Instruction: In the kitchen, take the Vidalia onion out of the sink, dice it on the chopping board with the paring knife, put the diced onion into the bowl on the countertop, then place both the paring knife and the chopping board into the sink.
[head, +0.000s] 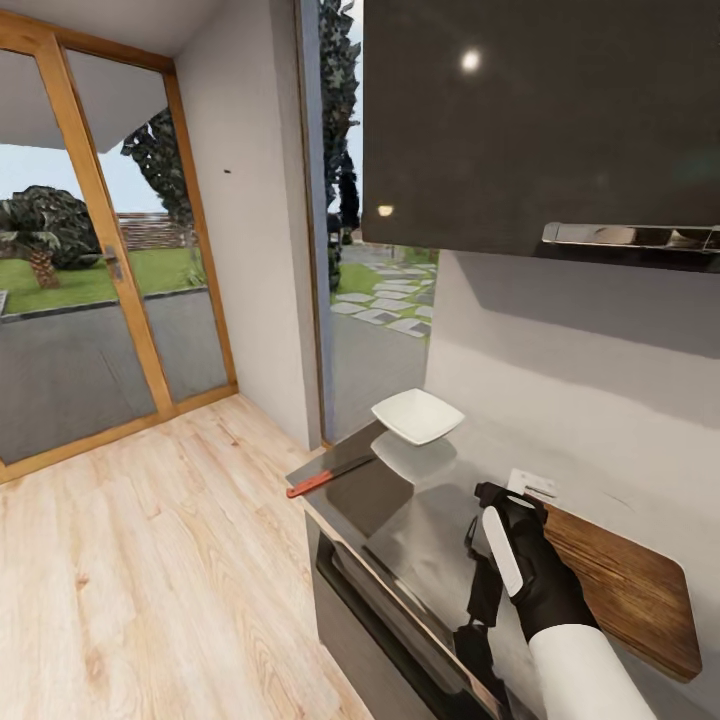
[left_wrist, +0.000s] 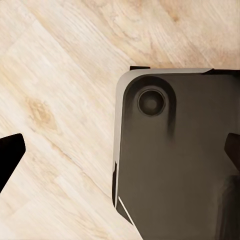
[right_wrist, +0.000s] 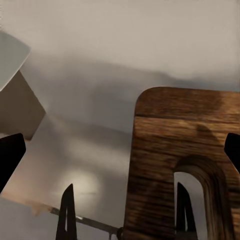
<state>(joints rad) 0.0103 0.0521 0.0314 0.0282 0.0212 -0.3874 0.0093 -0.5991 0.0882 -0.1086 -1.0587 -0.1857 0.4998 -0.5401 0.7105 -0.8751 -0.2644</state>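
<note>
- Bright and even in the head view, daylight coming from the glazed door (head: 90, 250) and window at left.
- 2 small round glare spots on the dark upper cabinet (head: 540, 120); soft grey shadow cast beneath it across the backsplash (head: 600, 400).
- Mirror-like reflection of the bowl (head: 417, 415) on the glossy countertop (head: 400, 520).
- Slightly soft, low-detail render throughout; walls leaning at the edges.
- Dimmer in the right wrist view, hazy and blurred, chopping board (right_wrist: 170, 150) grain smeared.
- Warm, flat light on the floor (left_wrist: 60, 100) in the left wrist view.
</note>
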